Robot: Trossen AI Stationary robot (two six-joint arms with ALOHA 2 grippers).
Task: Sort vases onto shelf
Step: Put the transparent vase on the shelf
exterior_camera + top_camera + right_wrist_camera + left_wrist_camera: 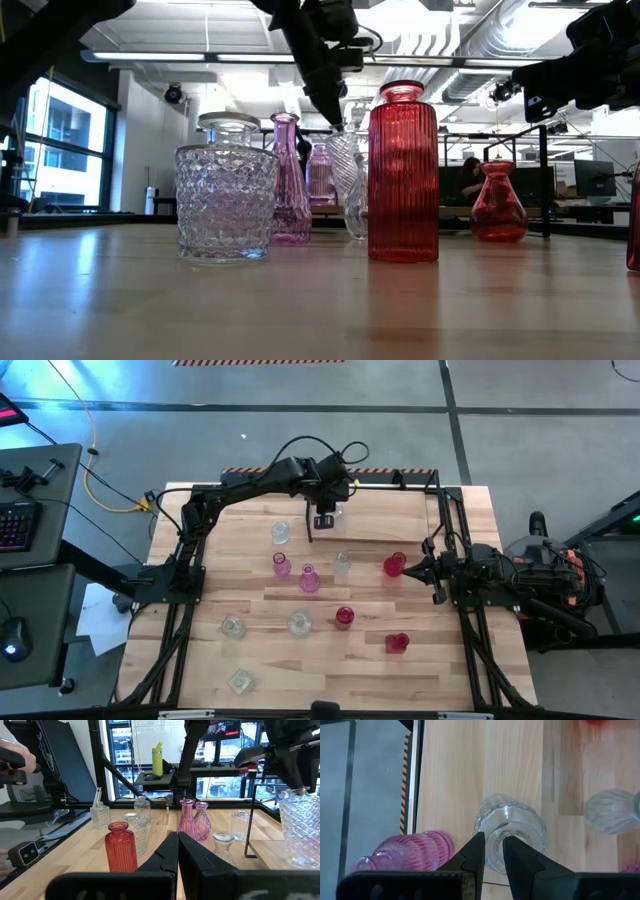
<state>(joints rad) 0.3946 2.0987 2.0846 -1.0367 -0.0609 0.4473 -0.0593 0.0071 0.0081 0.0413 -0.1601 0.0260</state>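
Observation:
The shelf stands at the table's far side, right of the middle. My left gripper reaches over its left end. In the left wrist view it is shut on the rim of a clear faceted vase standing upright on a wooden board. A pink vase stands upright beside it. Loose vases stand across the table: two pink, red and clear. My right gripper is shut and empty, close beside the red vase.
More vases stand toward the near edge: red ones and clear ones. Black arm frames run down both sides of the table. A person sits in the room far behind.

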